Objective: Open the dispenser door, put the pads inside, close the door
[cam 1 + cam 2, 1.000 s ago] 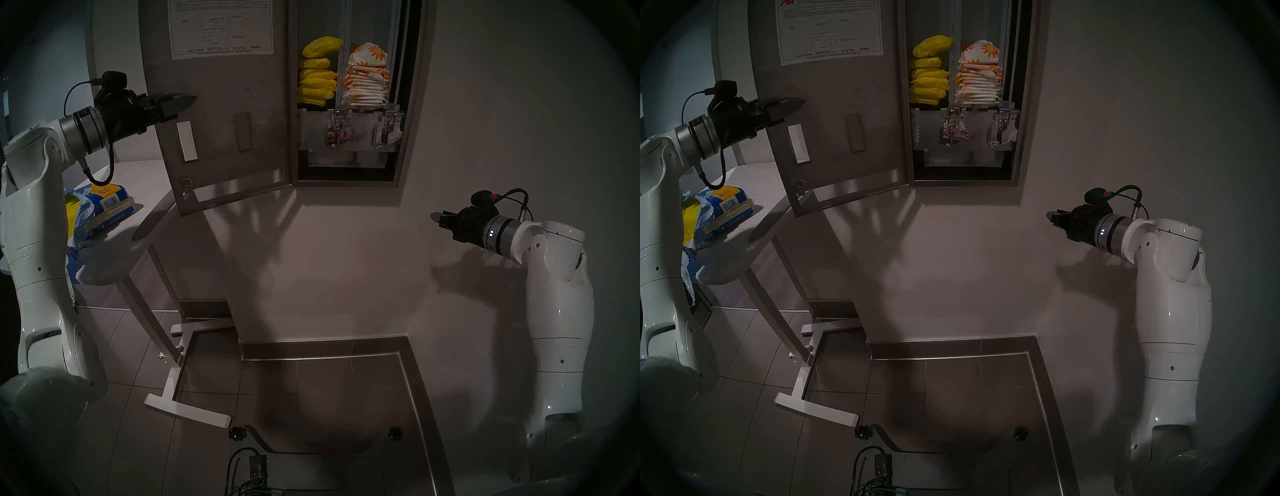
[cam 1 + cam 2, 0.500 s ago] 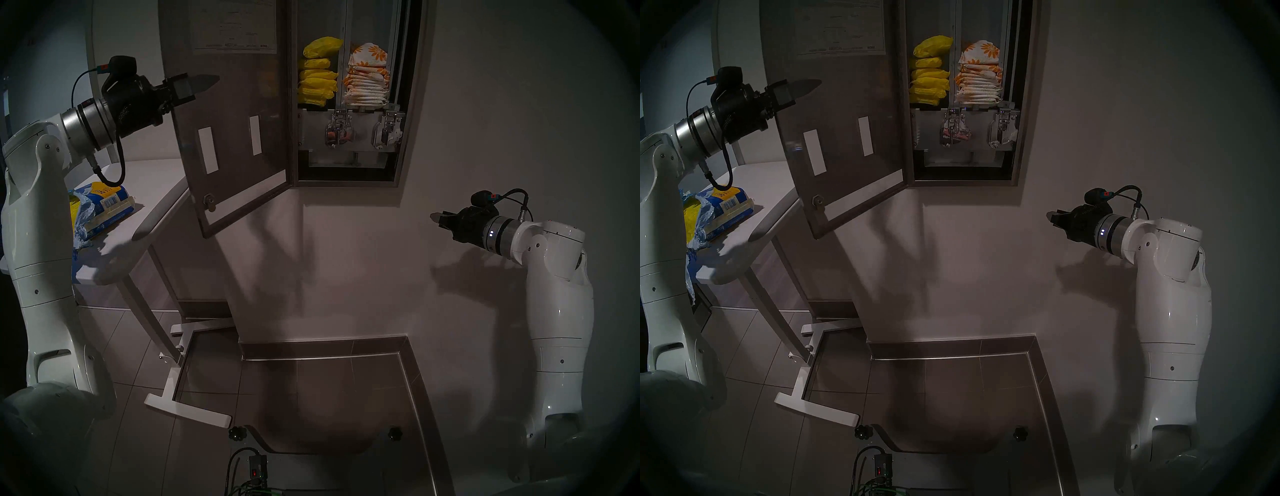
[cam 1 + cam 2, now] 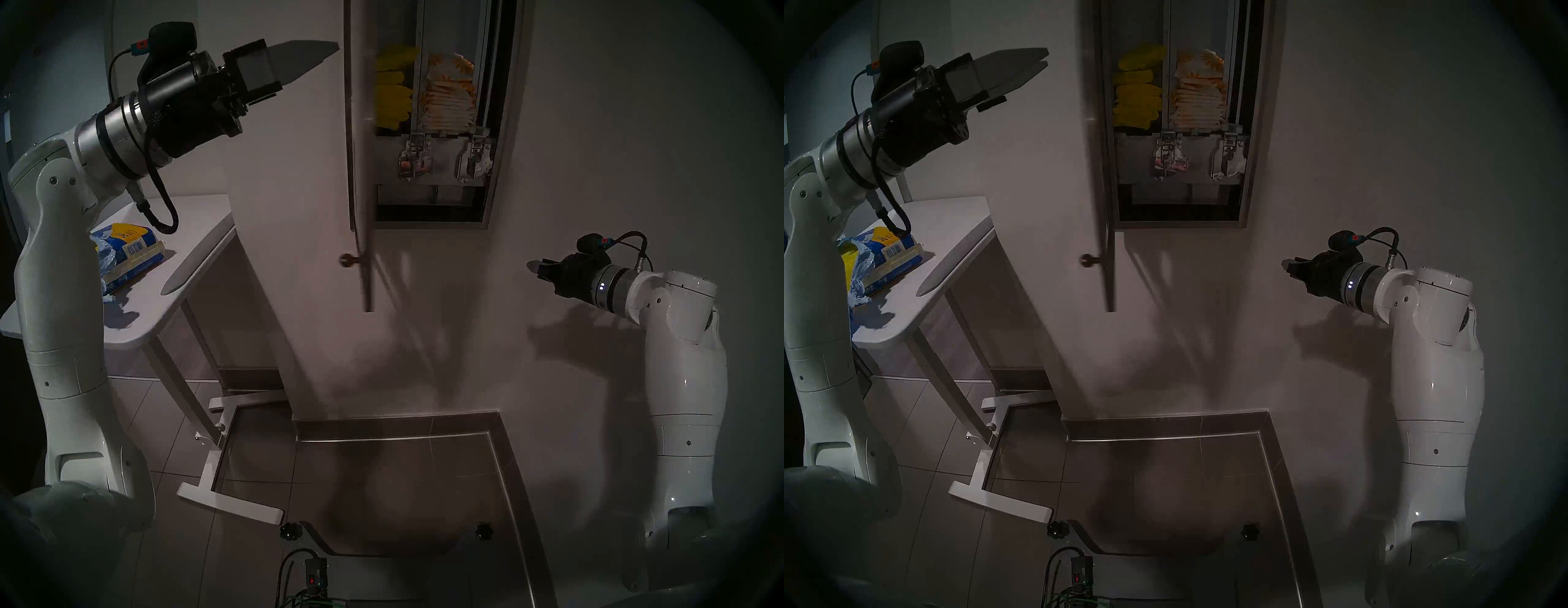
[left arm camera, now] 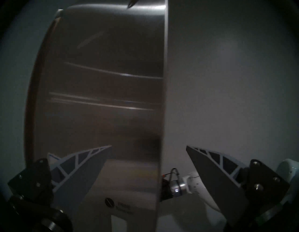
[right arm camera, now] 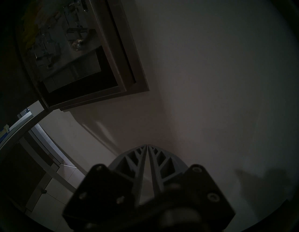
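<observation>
Brushed-steel dispenser door (image 3: 360, 170) edge-on, half closed; left claw (image 3: 305, 57) spread, empty; right claw (image 3: 535, 268) shut, empty. Push flat against the panel until latched.

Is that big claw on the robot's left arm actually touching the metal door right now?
Apart. In the head stereo left view, bare wall shows between the left gripper and the edge-on dispenser door; its fingers stand open, empty.

Dim light falls on a plain pale wall (image 3: 594, 127). Grey floor tiles (image 3: 169, 424) lie below. A white side table (image 3: 191, 220) stands at the left, near the wall.
</observation>
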Controlling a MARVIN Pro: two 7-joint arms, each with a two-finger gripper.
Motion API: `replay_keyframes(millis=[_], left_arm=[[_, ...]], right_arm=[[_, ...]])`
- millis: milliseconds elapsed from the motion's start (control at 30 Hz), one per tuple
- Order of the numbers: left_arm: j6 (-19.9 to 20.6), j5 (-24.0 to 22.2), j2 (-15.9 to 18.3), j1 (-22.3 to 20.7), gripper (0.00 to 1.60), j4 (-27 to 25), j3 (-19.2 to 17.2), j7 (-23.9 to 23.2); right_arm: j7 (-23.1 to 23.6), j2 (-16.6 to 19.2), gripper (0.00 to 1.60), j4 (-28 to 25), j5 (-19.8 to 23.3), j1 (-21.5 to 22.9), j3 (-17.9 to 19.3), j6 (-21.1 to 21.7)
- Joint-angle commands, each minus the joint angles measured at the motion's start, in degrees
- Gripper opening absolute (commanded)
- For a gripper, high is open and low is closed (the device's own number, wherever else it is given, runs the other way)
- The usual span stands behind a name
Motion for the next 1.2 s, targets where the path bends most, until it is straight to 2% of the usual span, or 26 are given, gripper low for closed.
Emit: replay_keyframes(millis=[0,67,100,167,300,500,533,700,733,867,900,933,967,1000,1167], left_arm=[[-0.19,-7.05,2.53,4.14,1.60,-4.54,-1.46,-1.55],[-0.19,-6.99,3.32,5.13,1.60,-6.14,-1.71,3.15],[-0.19,-2.96,2.95,5.26,1.60,-8.09,-2.64,5.96],[-0.19,3.28,4.47,5.45,1.60,-9.76,-2.42,6.70],[-1.16,7.86,4.91,8.35,1.60,-12.76,-1.64,10.23],[-0.51,15.26,3.17,13.89,1.60,-16.23,-0.33,17.35],[-1.04,20.01,2.12,16.64,1.60,-18.45,0.37,23.79],[-1.06,20.67,1.92,17.75,1.60,-18.19,0.74,23.55],[-1.03,21.22,1.88,18.40,1.60,-17.59,0.82,22.18],[-0.99,25.05,1.43,21.28,1.60,-17.68,2.24,26.51],[-0.88,27.80,0.95,23.16,1.60,-17.31,3.11,28.93],[-0.88,27.80,0.95,23.16,1.60,-17.31,3.11,28.93],[-0.83,30.42,0.64,24.96,1.60,-16.78,3.98,31.98],[-0.88,31.63,0.76,25.56,1.60,-16.14,4.14,31.88],[-0.56,37.00,-0.44,29.99,1.60,-12.87,5.95,37.71]], right_arm=[[-0.14,0.30,0.52,-1.79,0.05,1.58,0.13,-0.06],[-0.21,0.28,0.52,-1.84,0.05,1.59,0.13,-0.06],[-0.19,0.29,0.52,-1.82,0.05,1.59,0.13,-0.06],[-0.07,0.33,0.52,-1.68,0.09,1.54,0.12,-0.09],[0.01,0.33,0.52,-1.48,0.12,1.44,0.13,-0.23],[0.03,0.34,0.52,-1.39,0.14,1.42,0.12,-0.26],[0.05,0.33,0.52,-1.32,0.16,1.39,0.13,-0.27],[0.05,0.33,0.52,-1.28,0.16,1.37,0.13,-0.28],[0.06,0.33,0.52,-1.24,0.16,1.34,0.13,-0.28],[0.07,0.32,0.52,-1.13,0.17,1.27,0.13,-0.29],[0.07,0.32,0.52,-1.08,0.18,1.27,0.13,-0.29],[0.07,0.32,0.52,-1.08,0.18,1.27,0.13,-0.29],[0.08,0.32,0.52,-1.03,0.19,1.25,0.13,-0.29],[0.08,0.31,0.52,-0.99,0.19,1.23,0.13,-0.29],[0.09,0.32,0.52,-0.93,0.21,1.24,0.13,-0.30]])
